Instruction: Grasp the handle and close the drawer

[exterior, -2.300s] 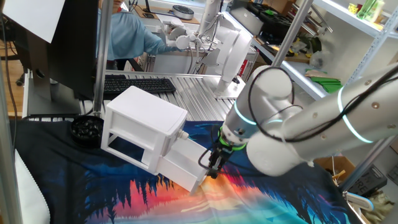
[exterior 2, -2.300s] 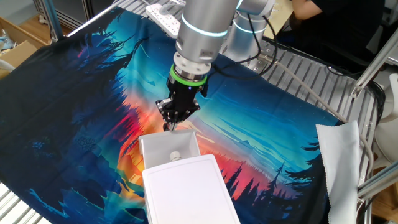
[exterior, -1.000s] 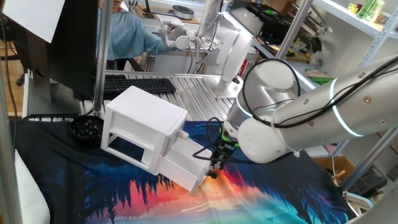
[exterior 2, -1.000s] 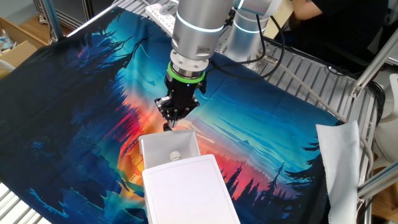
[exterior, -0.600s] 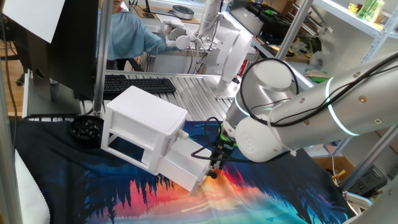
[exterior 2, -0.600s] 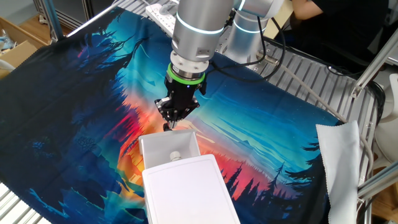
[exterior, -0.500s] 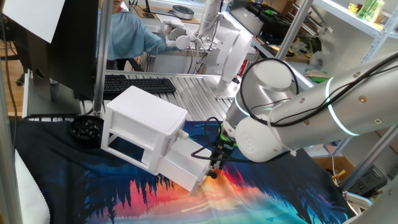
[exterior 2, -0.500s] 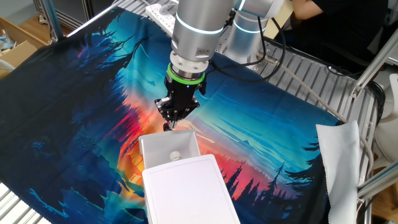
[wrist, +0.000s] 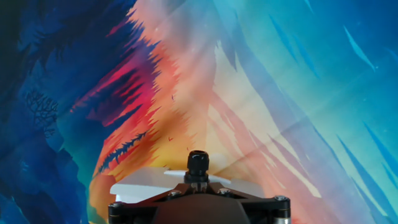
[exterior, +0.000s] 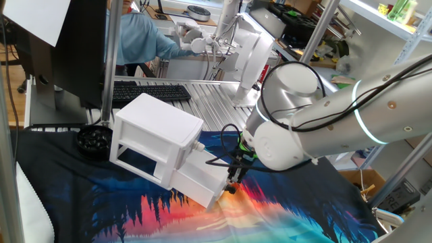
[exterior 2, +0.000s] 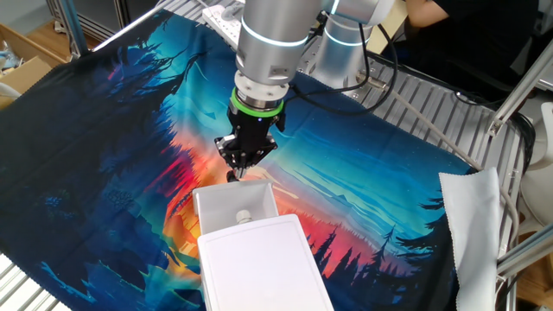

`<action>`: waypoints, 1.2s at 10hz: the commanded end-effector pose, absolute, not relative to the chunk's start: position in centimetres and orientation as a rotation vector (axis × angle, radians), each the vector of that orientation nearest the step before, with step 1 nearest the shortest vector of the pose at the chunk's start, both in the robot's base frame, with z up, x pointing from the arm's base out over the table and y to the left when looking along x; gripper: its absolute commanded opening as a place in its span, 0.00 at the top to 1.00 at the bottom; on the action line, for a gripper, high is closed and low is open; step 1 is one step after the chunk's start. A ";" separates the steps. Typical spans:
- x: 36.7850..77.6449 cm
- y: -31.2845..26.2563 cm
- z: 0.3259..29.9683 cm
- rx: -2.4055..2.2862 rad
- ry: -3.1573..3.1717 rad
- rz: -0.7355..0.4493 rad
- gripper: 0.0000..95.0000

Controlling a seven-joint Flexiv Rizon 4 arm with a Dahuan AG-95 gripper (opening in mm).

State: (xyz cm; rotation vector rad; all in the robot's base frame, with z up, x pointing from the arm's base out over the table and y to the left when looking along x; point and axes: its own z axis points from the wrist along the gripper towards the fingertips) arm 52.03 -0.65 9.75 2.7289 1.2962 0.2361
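The small white cabinet [exterior: 156, 128] stands on the colourful cloth, and its bottom drawer [exterior: 200, 177] is pulled out toward the arm. From above, the drawer [exterior 2: 233, 206] shows as an open white box in front of the cabinet top [exterior 2: 263, 263]. My gripper [exterior: 233, 183] [exterior 2: 235, 171] points down at the drawer's front, shut on the handle. In the hand view the handle [wrist: 198, 163] is a small dark knob pinched at the tip of the gripper [wrist: 198, 178], with the white drawer front [wrist: 146, 186] just behind it. The top drawer's paler knob [exterior: 200, 145] sits above, untouched.
A black keyboard [exterior: 152, 91] and a round black object [exterior: 93, 140] lie behind the cabinet. A person in blue [exterior: 145, 37] sits beyond them. A white power strip [exterior 2: 226, 15] lies at the cloth's far edge, and a white cloth [exterior 2: 475, 226] lies flat at the table's edge.
The arm's upper body has swung a little toward the cabinet. The gripper stays shut on the handle and the drawer has not visibly moved.
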 end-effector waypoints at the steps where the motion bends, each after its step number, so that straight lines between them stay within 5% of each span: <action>1: 52.1 -0.5 9.6 2.735 1.294 0.242 1.00; 12: 52.1 -0.5 9.6 2.799 1.215 0.161 1.00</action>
